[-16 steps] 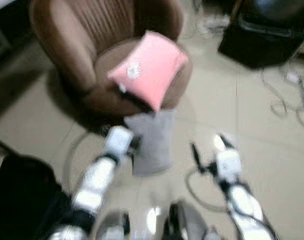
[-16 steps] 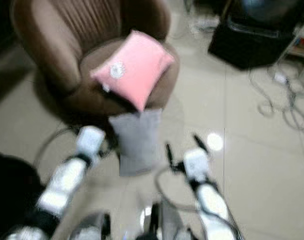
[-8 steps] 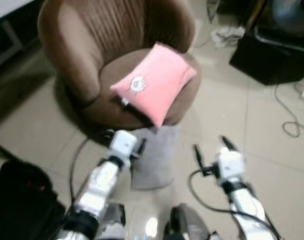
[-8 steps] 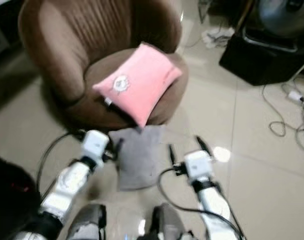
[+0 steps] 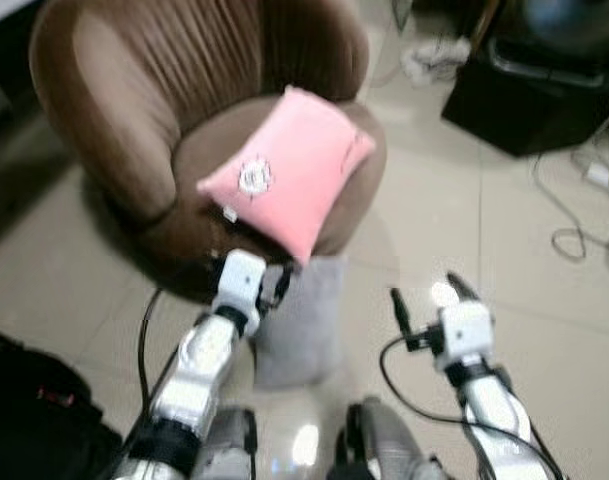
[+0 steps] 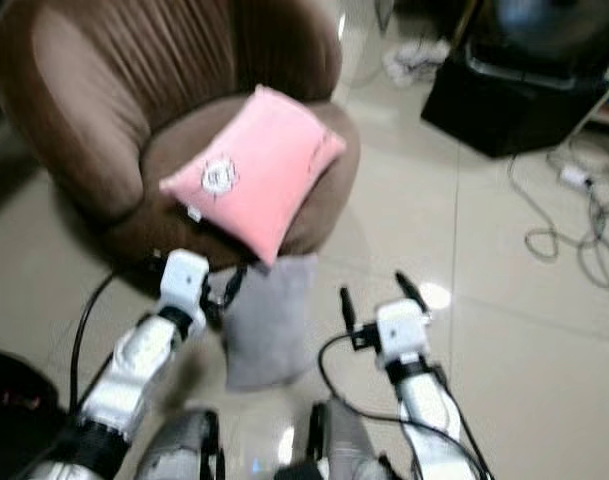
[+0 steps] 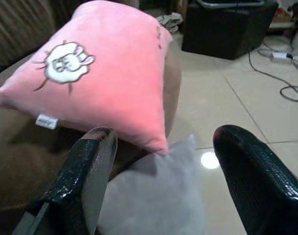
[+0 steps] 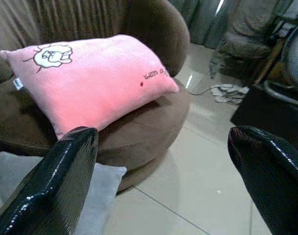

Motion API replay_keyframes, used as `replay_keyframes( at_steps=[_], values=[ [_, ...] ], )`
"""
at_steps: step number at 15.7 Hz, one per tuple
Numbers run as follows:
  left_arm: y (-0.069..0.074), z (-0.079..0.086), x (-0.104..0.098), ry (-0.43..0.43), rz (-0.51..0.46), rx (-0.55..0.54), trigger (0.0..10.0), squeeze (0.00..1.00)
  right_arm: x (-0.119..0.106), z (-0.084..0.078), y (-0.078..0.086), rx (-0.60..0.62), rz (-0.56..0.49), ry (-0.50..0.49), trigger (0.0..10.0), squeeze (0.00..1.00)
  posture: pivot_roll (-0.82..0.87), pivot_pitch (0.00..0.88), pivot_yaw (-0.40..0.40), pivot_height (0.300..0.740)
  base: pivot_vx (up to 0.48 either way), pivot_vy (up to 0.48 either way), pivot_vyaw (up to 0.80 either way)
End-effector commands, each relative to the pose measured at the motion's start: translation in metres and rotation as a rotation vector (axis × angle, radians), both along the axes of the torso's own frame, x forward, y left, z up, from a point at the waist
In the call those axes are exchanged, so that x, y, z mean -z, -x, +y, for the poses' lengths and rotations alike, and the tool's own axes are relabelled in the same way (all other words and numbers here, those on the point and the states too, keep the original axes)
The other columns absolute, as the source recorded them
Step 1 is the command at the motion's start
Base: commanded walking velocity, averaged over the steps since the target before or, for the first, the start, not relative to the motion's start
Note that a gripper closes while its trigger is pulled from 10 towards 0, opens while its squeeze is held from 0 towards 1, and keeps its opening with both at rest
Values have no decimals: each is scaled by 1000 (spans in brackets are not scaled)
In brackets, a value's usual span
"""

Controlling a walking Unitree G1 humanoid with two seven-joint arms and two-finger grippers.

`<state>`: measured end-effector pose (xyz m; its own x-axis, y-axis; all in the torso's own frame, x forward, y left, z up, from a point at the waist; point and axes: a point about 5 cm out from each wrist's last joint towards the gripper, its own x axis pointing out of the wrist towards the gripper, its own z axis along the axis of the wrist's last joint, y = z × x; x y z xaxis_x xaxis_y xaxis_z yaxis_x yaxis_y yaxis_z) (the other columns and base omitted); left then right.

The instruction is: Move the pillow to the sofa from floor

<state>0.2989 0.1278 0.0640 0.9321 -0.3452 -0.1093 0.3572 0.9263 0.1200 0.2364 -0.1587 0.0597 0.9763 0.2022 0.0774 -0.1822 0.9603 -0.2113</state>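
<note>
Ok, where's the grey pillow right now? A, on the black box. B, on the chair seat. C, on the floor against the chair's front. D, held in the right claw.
C: the grey pillow lies on the tiled floor against the chair, below the pink pillow, and both claws are open and empty.

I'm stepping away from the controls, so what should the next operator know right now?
Left pincer: open, empty, poised just over the far end of the grey pillow.
Right pincer: open, empty, hovering above the tiled floor to the pillow's right.
Grey pillow: lies on the floor, its far end against the base of the brown sofa chair.
Pink pillow: already sits on the sofa seat, one corner overhanging the front edge.
Done: approach only.
Left: grasp the grey pillow, lift it, set it on the seat.
</note>
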Motion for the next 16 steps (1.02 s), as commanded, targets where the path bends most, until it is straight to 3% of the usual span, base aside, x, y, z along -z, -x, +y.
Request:
replay_keyframes(
  at_steps=[1, 3, 6, 8, 16],
  values=[
    [3, 10, 5, 2, 34, -23, 10000, 0, 1, 3, 2, -6, 15, -12, 10000, 0, 2, 198, -47, 669, 0, 480, 0],
    [3, 7, 6, -50, 29, 5, 10000, 0, 0, 3, 1, -13, 13, -9, 10000, 0, 5, 197, -49, 669, 0, 478, 0],
    [7, 5, 6, -54, 14, 36, 10000, 0, 1, 5, -1, -22, 26, -9, 10000, 0, 11, 194, -51, 669, 196, 407, 0],
    [6, 6, 6, -69, 8, 42, 10000, 0, 2, 5, -2, -22, 33, -22, 10000, 0, 13, 191, -51, 659, 472, 0, 0],
    [5, 6, 8, -112, 7, 47, 10000, 0, 4, 7, 0, -16, 50, -22, 10000, 0, 6, 190, -38, 578, 0, 0, 0]
  ],
)
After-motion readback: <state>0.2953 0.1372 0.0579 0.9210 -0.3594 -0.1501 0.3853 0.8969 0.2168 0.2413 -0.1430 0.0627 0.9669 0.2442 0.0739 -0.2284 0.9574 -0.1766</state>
